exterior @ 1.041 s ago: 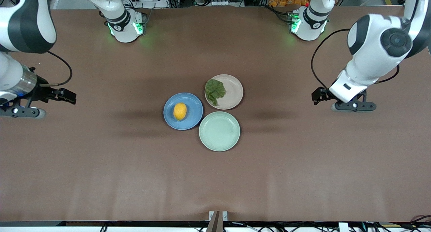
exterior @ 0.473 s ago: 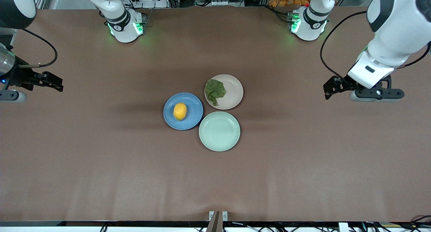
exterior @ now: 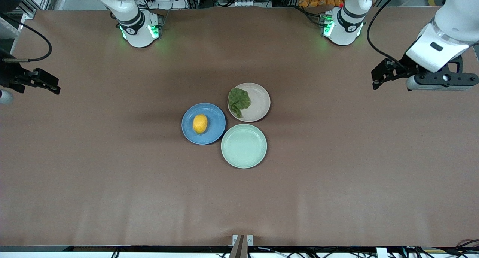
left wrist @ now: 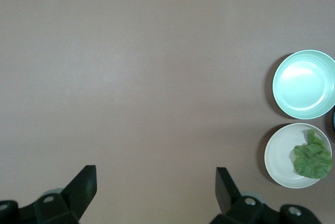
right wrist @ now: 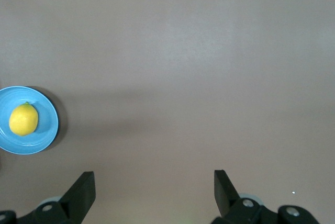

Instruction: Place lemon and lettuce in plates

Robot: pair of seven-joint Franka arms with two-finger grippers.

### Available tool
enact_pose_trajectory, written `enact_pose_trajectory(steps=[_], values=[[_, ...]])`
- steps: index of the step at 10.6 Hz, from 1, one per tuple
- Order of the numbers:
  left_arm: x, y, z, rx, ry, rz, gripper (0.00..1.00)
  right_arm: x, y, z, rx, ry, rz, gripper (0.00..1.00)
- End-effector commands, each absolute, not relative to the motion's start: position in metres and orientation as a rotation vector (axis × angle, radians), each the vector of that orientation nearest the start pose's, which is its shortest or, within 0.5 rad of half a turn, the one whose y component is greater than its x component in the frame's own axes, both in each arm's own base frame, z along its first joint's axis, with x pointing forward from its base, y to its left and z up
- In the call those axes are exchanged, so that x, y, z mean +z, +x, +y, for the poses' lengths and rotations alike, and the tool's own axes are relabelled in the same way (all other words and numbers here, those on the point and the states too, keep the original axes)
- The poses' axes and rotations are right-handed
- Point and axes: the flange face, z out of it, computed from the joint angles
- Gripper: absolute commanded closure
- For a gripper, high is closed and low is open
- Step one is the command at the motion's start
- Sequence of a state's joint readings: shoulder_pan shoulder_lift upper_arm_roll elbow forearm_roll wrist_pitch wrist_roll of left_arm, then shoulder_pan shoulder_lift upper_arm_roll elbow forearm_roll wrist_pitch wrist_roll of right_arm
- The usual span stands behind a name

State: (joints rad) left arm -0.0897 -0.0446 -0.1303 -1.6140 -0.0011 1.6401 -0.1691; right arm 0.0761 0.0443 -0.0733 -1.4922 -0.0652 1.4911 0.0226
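Observation:
The yellow-orange lemon (exterior: 200,123) lies in the blue plate (exterior: 213,132) at the table's middle; both show in the right wrist view, the lemon (right wrist: 23,120) in the blue plate (right wrist: 47,130). The dark green lettuce (exterior: 239,100) lies in the beige-pink plate (exterior: 258,100), also in the left wrist view as lettuce (left wrist: 312,156) on the plate (left wrist: 280,156). My left gripper (exterior: 378,78) (left wrist: 155,190) is open and empty, up over the table's left-arm end. My right gripper (exterior: 52,86) (right wrist: 154,192) is open and empty, up over the right-arm end.
An empty pale mint-green plate (exterior: 243,145) sits nearer the front camera, touching the other two plates; it shows in the left wrist view (left wrist: 303,84). The two arm bases (exterior: 138,27) (exterior: 342,24) stand at the table's edge farthest from the front camera.
Both arms have drawn away from the plates toward their own ends of the table and risen. The lemon, lettuce and plates have not moved.

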Motion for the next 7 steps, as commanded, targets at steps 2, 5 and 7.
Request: enact_pose_trajectory(steps=[2,5,7], values=[[0.652,0.529,-0.118,-0.069,-3.156,0.107,0.00,0.637,0.553,-0.003,0.109,-3.193,0.034,0.00],[0.663,0.528,-0.115,-0.075,-3.159,0.101,0.00,0.637,0.553,0.001,0.111,-3.193,0.022,0.00],[0.661,0.530,-0.112,-0.069,-3.157,0.093,0.00,0.637,0.553,0.001,0.111,-3.193,0.020,0.00]])
